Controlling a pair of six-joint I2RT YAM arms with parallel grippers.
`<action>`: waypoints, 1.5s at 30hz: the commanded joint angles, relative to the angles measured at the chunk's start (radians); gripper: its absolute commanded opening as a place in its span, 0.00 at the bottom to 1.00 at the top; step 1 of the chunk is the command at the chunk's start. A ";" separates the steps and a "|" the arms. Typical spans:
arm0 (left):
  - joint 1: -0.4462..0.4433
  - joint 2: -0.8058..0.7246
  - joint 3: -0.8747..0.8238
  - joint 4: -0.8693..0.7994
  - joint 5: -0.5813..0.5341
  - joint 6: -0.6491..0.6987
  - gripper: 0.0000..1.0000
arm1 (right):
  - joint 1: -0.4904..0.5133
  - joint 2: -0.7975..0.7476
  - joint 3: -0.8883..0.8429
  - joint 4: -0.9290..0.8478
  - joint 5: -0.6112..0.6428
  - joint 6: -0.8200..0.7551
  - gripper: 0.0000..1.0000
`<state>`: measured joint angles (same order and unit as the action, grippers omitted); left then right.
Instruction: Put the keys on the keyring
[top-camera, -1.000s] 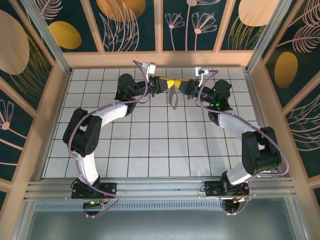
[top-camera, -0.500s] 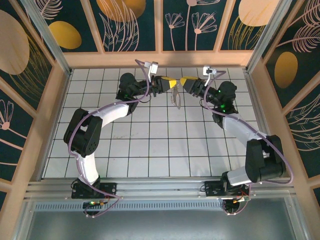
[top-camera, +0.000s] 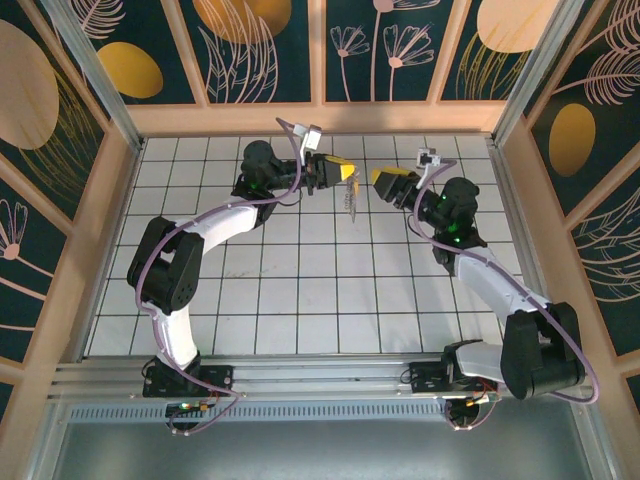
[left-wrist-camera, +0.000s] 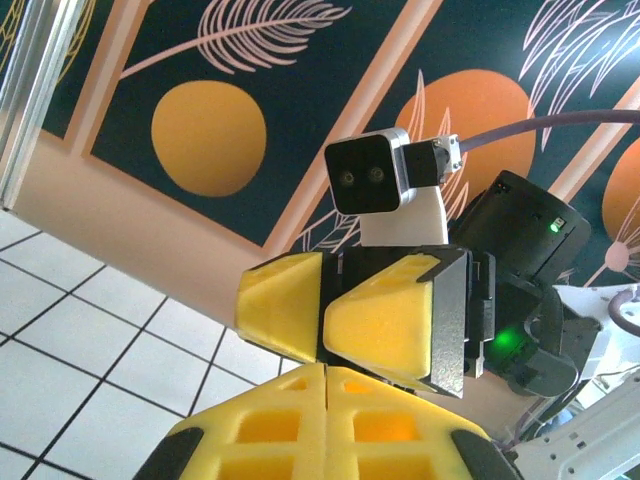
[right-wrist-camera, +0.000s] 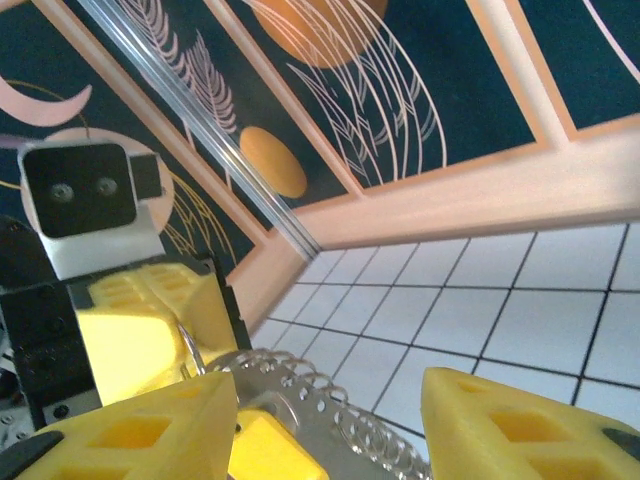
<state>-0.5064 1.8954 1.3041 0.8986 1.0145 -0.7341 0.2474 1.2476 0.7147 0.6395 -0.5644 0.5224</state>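
Observation:
My left gripper is shut on the keyring, a thin grey loop that dangles from its tips above the far middle tiles. In the left wrist view its pads are pressed together. My right gripper hangs open just to the right, apart from the loop. The right wrist view has its fingers spread wide around the metal keyring coils, which sit close in front of the camera. A small yellow key-like piece hangs among them. The left gripper holds a wire loop at its tips.
White tiled floor spreads below both arms. A wooden back wall runs close behind the grippers, and wooden side rails bound the floor left and right. The right arm's wrist camera faces my left wrist.
My right gripper has drawn back to the right, away from the left gripper's tips where it met them. The keyring stays hanging from the left gripper.

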 joint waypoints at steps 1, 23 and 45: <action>0.000 -0.048 0.029 -0.055 0.039 0.073 0.00 | 0.012 -0.037 -0.034 -0.016 0.015 -0.062 0.52; 0.000 -0.046 0.052 -0.050 0.082 0.052 0.00 | 0.124 -0.031 -0.122 0.034 0.061 -0.197 0.68; 0.000 -0.017 0.041 0.034 0.055 -0.027 0.00 | 0.227 0.061 -0.017 0.041 0.286 -0.271 0.71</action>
<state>-0.5064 1.8679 1.3258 0.8715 1.0725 -0.7460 0.4618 1.2957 0.6621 0.6315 -0.3538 0.2848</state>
